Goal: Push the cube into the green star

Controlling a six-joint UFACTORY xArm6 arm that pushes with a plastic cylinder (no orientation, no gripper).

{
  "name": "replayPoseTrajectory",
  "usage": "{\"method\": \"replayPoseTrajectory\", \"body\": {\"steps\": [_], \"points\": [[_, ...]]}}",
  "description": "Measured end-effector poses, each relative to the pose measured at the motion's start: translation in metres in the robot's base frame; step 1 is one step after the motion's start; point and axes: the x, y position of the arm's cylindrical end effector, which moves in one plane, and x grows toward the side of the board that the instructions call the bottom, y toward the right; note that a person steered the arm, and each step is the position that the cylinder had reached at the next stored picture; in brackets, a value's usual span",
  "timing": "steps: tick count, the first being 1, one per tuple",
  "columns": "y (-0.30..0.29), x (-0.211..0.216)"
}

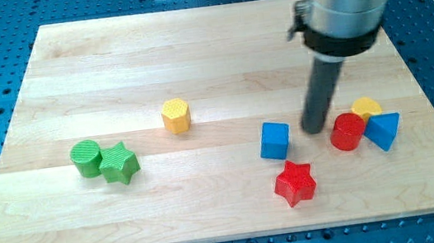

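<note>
A blue cube (274,140) sits right of the board's middle. A green star (119,163) lies far to the view's left, touching a green cylinder (85,157) on its left. My tip (314,129) rests on the board just right of the blue cube, a small gap between them. The dark rod rises from it to the silver arm body at the view's top right.
A yellow hexagonal block (176,115) stands between cube and star, slightly toward the top. A red star (295,182) lies below the cube. A red cylinder (348,132), a yellow block (366,107) and a blue triangle (383,130) cluster right of my tip.
</note>
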Motion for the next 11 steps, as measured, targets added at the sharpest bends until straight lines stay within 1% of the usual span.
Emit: {"method": "replayPoseTrajectory", "body": {"steps": [1,2,3,4,5,6,7,8,9,10,11], "points": [[-0.036,0.008],[-0.024,0.013],[-0.046,0.035],[-0.096,0.036],[-0.117,0.036],[-0.099,0.052],[-0.14,0.058],[-0.15,0.078],[-0.175,0.073],[-0.178,0.067],[-0.138,0.06]]}}
